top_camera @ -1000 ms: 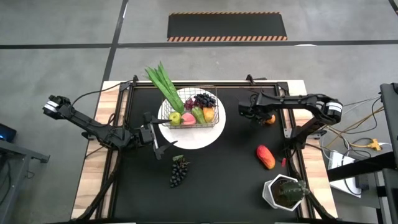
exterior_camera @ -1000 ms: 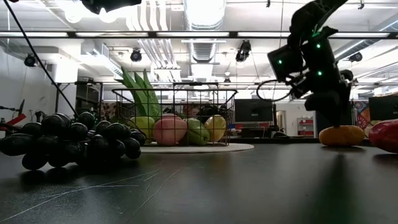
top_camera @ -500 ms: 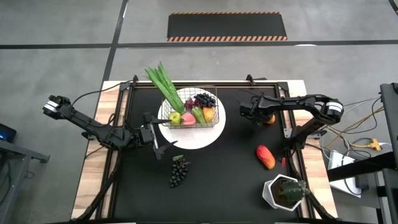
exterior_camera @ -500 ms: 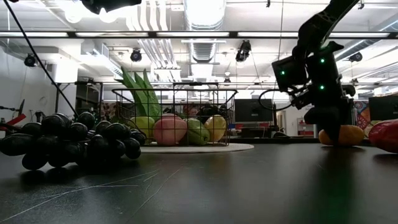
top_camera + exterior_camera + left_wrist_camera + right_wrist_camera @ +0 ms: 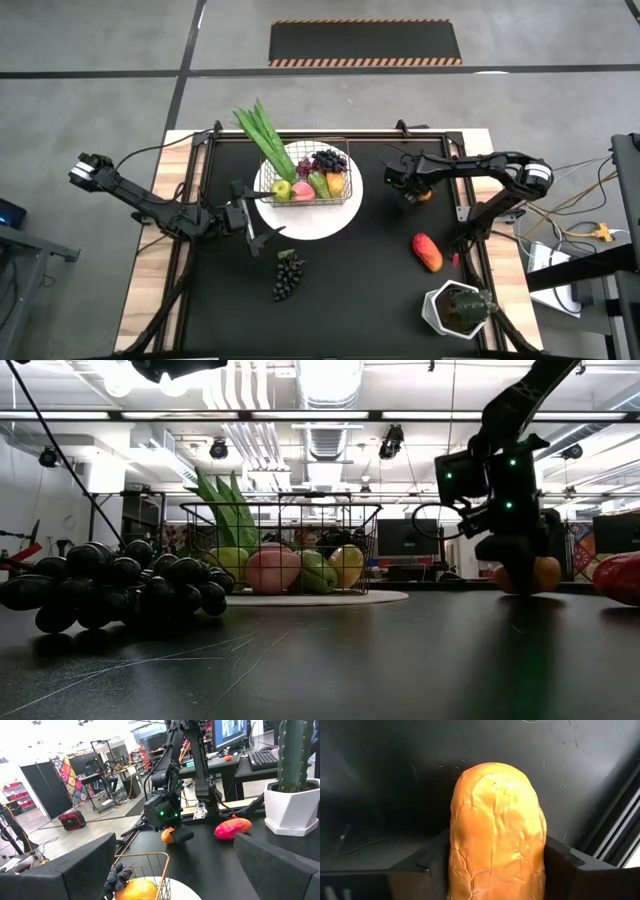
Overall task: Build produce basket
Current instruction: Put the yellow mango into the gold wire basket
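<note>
Orange [image 5: 496, 832] clamped in right gripper [image 5: 412, 192], on table [image 5: 380, 260] right of basket [image 5: 313, 185]. Left gripper [image 5: 252, 222] spread, idle beside plate [image 5: 310, 222].

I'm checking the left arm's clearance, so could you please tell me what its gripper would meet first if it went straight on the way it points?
Probably the small gold wire-mesh basket on the round white plate; the left gripper points toward it, though depth is unclear.
</note>
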`<state>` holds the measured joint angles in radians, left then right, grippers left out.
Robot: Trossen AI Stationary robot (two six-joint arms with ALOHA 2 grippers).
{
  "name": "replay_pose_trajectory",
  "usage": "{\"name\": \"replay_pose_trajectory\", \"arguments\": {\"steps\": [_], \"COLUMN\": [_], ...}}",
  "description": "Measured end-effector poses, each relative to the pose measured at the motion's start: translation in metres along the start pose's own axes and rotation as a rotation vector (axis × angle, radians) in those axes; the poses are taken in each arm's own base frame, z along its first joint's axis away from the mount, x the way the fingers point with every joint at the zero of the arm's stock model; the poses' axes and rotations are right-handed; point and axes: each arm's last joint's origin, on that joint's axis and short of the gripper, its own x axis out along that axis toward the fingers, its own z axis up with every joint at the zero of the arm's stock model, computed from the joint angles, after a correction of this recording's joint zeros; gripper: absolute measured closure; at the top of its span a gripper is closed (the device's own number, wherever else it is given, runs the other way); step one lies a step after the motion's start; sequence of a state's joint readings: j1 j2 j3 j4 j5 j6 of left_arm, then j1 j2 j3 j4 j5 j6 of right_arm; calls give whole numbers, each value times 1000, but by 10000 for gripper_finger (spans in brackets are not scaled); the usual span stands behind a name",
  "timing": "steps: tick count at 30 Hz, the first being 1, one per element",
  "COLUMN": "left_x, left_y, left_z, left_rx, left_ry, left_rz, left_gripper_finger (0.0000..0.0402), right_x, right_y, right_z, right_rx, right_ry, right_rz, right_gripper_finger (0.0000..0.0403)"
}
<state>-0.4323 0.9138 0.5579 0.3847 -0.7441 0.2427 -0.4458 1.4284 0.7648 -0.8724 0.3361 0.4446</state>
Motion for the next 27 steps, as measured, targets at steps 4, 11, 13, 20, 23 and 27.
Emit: {"name": "replay_pose_trajectory", "arguments": {"steps": [4,11,13,20,23,27], "left_x": [0,0,0,0,3,9], "left_y": [0,0,0,1,-2,-8], "left_z": [0,0,0,4,4,7], "left_rx": [0,-3,-33,-82,-97,-138], "left_ry": [0,-1,-2,-32,-53,-112], "left_rz": [0,0,0,-6,-13,-19], "left_gripper_finger": [15,15,15,15,15,15], "right_x": [-4,-47,-67,-125,-134,-136], "right_y": [0,1,1,9,19,36], "right_z": [3,2,-1,-27,-39,-53], "right_rx": [2,-29,-37,-104,-203,-346], "right_ry": [-6,-118,-192,-607,-808,-1070], "right_rz": [10,62,101,354,511,684], "right_gripper_finger": [205,205,205,205,205,205]}}
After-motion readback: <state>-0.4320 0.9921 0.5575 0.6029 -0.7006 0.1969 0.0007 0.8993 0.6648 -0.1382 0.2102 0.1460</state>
